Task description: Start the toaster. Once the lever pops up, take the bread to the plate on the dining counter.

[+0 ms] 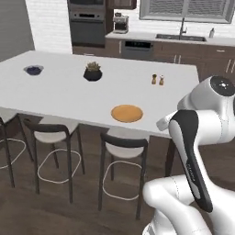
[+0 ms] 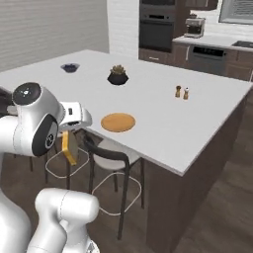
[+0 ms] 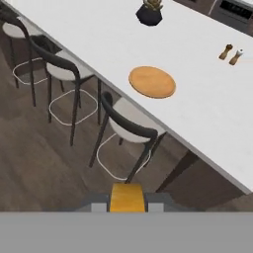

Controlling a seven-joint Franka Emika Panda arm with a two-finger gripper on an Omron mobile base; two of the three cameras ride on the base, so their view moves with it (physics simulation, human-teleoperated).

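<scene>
Carrying the bread (image 2: 69, 147) toward the plate (image 2: 118, 122), the gripper (image 3: 127, 206) is closed part-way on the slice, its yellow-orange crust edge showing between the two finger tips in the hand view. In the right base view the slice hangs on edge below the hand, over the floor beside a stool (image 2: 109, 157) and short of the dining counter (image 2: 197, 123).

Hazards, as judgements:
- The slice is pinched by a narrow edge. A sudden swing or a loosened grip could let it slip onto the floor.
- The slice hangs above counter height. Lowering it too early could strike the counter edge or the stool back.
- The plate sits close to the near counter edge. A release made too early would drop the slice off the counter. One made off-centre would leave it overhanging the rim.

Arm pose: the arm is folded, its elbow high, with the hand extended forward and angled downward. In the hand view the plate lies at 12 o'clock from the finger tips, well apart from them, with the salt and pepper shakers (image 3: 232, 54) at 1 o'clock and the plant pot (image 3: 149, 13) near 12 o'clock beyond.
</scene>
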